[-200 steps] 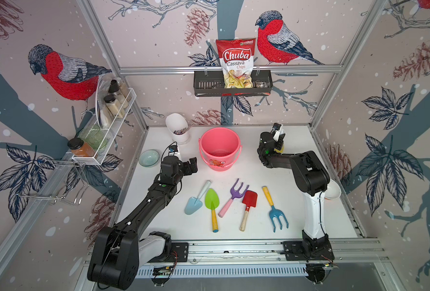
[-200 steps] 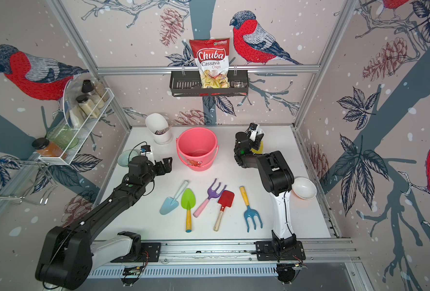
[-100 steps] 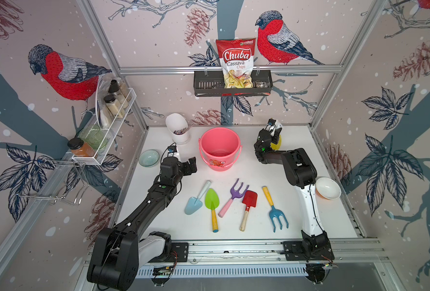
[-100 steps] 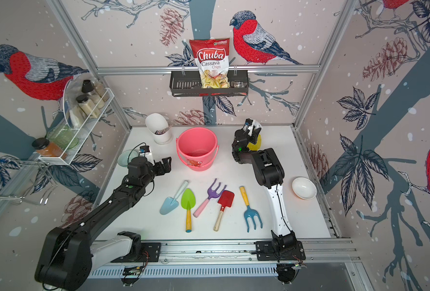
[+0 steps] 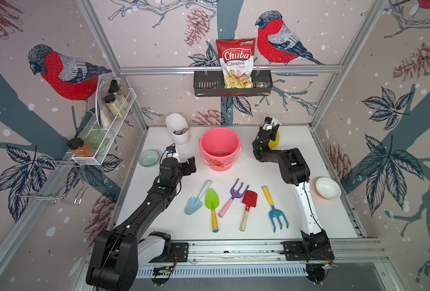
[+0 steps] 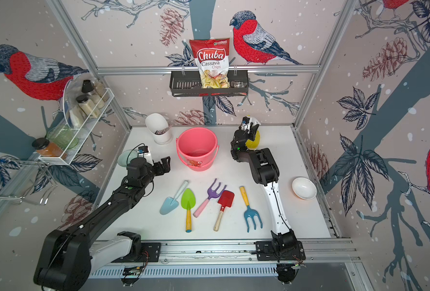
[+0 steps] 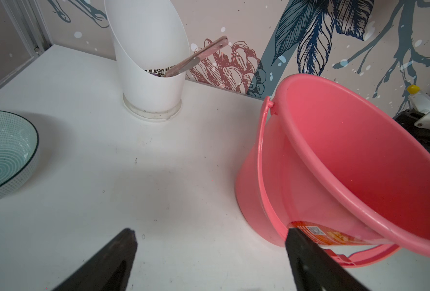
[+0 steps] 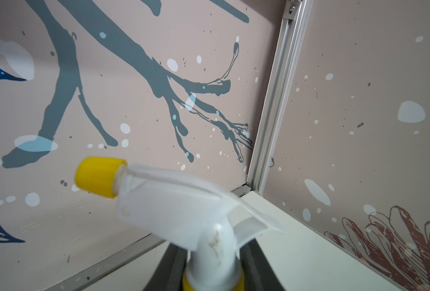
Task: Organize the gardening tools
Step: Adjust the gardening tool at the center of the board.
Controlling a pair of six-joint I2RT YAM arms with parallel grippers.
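Bullfinch-and-pinecone wallpaper surrounds a white counter (image 5: 246,173). Five toy gardening tools lie flat in a loose row across its front half, well apart from both arms. They are a light-blue trowel (image 5: 192,206), a green spade (image 5: 211,200) just beside it, a purple fork (image 5: 235,192) with a pink handle, a red square shovel (image 5: 249,199), and a blue fork (image 5: 278,216) with a yellow handle. None is held. Behind the row stands an empty pink bucket (image 5: 216,161), upright, handle down.

The left jaws hover spread wide and empty just beside the bucket, on the side toward a teal bowl (image 5: 148,158). The left wrist view shows both dark fingers (image 7: 113,259) with bare counter between them. The right jaws, at the back right of the counter, pinch the neck of a yellow spray bottle (image 8: 183,201) under its white trigger head. I cannot tell whether the bottle's base touches the counter.

Judging by this, the bottle is the item in hand, and the bucket looks the likely home for everything. To do it well, keep the bottle upright and the pinch snug under the trigger head. Clear the bucket's rim before lowering, and release only once the base is supported. The left arm looks best placed for the trowel, gripping across its handle.
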